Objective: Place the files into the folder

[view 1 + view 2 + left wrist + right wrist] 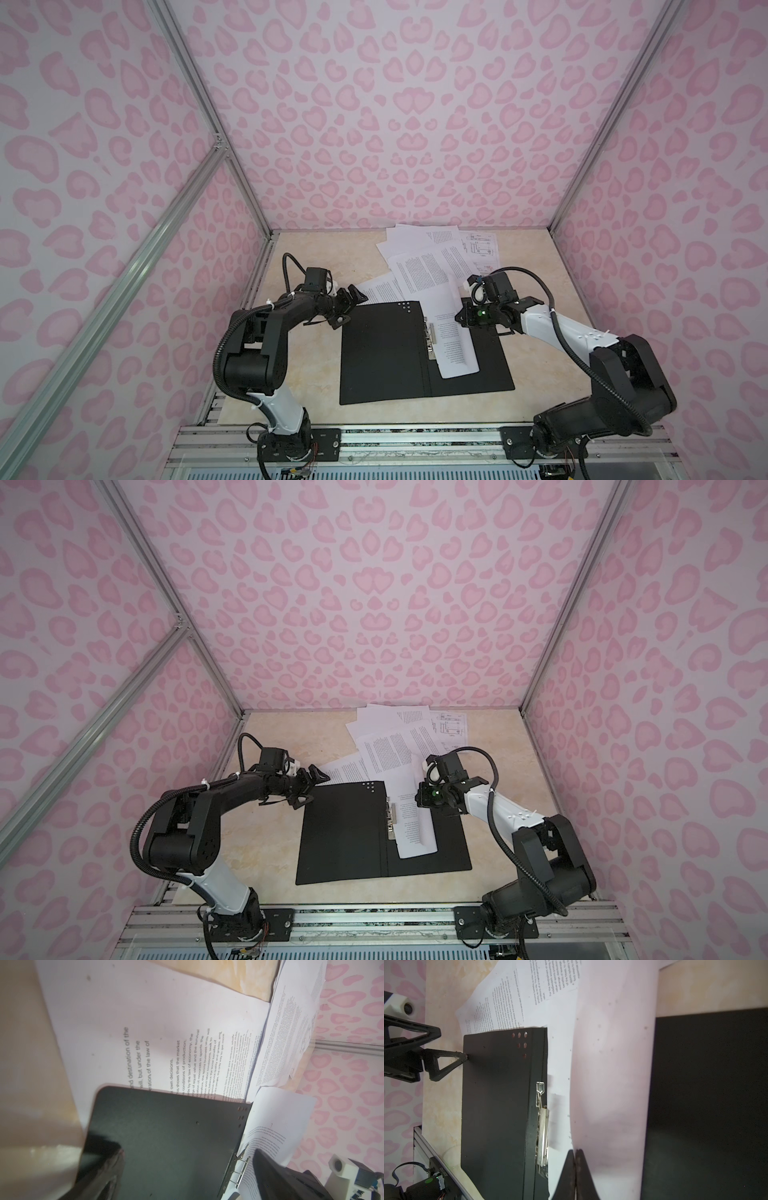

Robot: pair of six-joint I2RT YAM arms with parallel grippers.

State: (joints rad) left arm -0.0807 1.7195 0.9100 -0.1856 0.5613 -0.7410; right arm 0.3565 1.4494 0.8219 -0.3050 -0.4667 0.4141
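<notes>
The folder lies open, one curled sheet on its right half. The right end effector pinches that sheet's edge; the left end effector gapes wide.

On the white printed paper sheet I can read "destination of the", "own decisions", "shows that the market".
</notes>
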